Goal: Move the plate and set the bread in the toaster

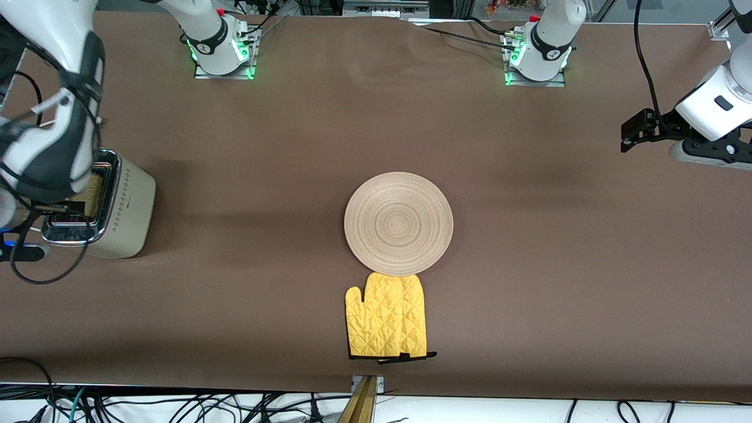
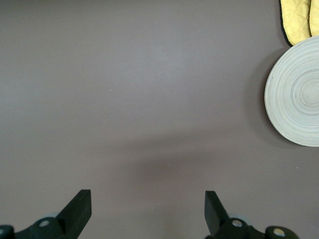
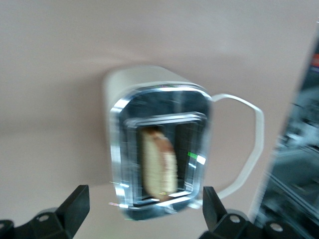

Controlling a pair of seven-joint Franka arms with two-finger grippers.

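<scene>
Toaster [image 1: 120,208] at the right arm's end of the tabletop [image 1: 264,147]: the bread [image 3: 158,162] stands upright in one slot, the other slot empty. The right gripper [image 3: 144,211] hangs over the toaster, jaws apart and holding nothing.

Well away from the toaster, mid-tabletop, lies the plate [image 1: 399,223], bare; whether this is its intended place cannot be judged. A yellow oven mitt [image 1: 386,323] lies nearer the front camera than the plate, its fingertips touching the plate's rim.

Farthest from the toaster, the left gripper [image 2: 147,209] waits over bare tabletop, jaws apart and empty. Nothing stands in the way; the right arm still seems to have work left at the toaster.
</scene>
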